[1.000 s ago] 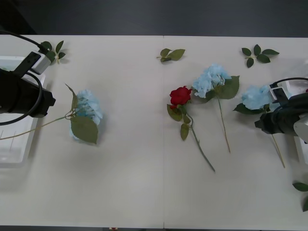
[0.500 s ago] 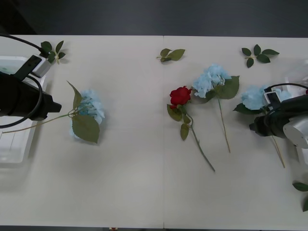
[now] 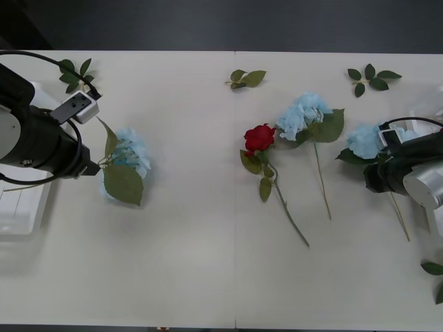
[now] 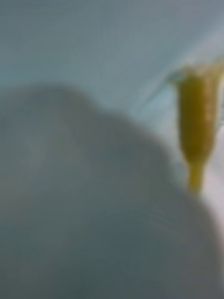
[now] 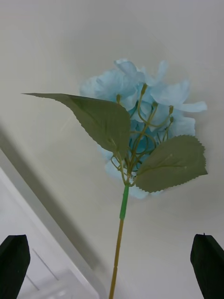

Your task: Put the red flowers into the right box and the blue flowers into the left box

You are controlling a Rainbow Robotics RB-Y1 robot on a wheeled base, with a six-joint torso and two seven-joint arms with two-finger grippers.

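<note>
Our left hand (image 5: 112, 264) hangs with fingers spread wide, its blue flower's (image 3: 130, 153) stem lying well below them untouched, just beside the left box (image 3: 21, 214). Our right hand (image 3: 374, 181) sits at another blue bloom (image 3: 365, 140); we cannot tell its grip. Mid-tabletop (image 3: 208, 263) lie the red rose (image 3: 259, 137) and a third blue head (image 3: 302, 115).

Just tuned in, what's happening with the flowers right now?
The left gripper, jaws open, hovers well above the stem of a blue flower lying beside the left box. The right gripper is down at another blue flower near the table's right edge. A red flower and a third blue one lie mid-table, unsorted.
</note>
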